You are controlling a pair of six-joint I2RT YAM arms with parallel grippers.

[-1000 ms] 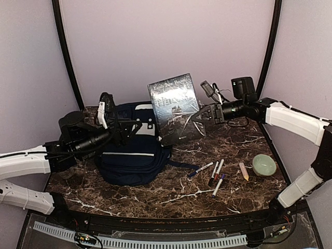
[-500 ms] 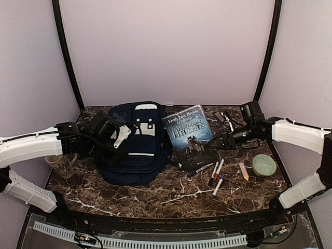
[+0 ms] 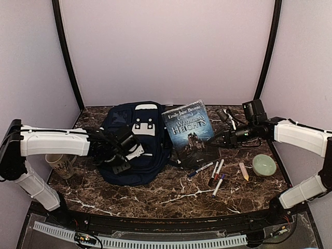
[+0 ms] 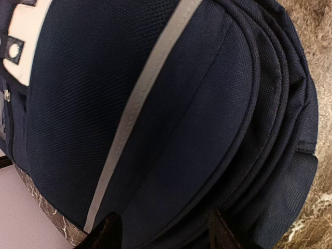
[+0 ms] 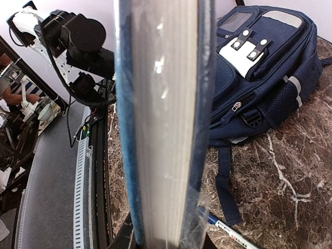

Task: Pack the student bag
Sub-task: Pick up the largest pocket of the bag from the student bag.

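The student bag (image 3: 148, 136) lies flat on the marble table, navy with a white stripe and a grey-white patch. My left gripper (image 3: 124, 158) rests over its lower front pocket. In the left wrist view the bag (image 4: 171, 104) fills the frame, and the gripper (image 4: 165, 236) stands open with its dark fingertips (image 4: 106, 233) straddling the fabric. My right gripper (image 3: 213, 141) is shut on a blue hardback book (image 3: 189, 129), held tilted just right of the bag. The right wrist view shows the book (image 5: 163, 119) edge-on between that gripper's (image 5: 163, 241) jaws, with the bag (image 5: 259, 78) beyond it.
Several marker pens (image 3: 215, 174) lie right of the book, then a pencil stub (image 3: 244, 171) and a pale green bowl (image 3: 264, 165). A mug (image 3: 61, 165) stands at the left edge under the left arm. One pen (image 5: 231, 232) and a bag strap (image 5: 225, 181) lie near the book's lower edge.
The right arm has lowered the book from high over the bag down to its right side. The left arm has moved down from the bag's middle onto its lower front pocket, jaws narrowing slightly.
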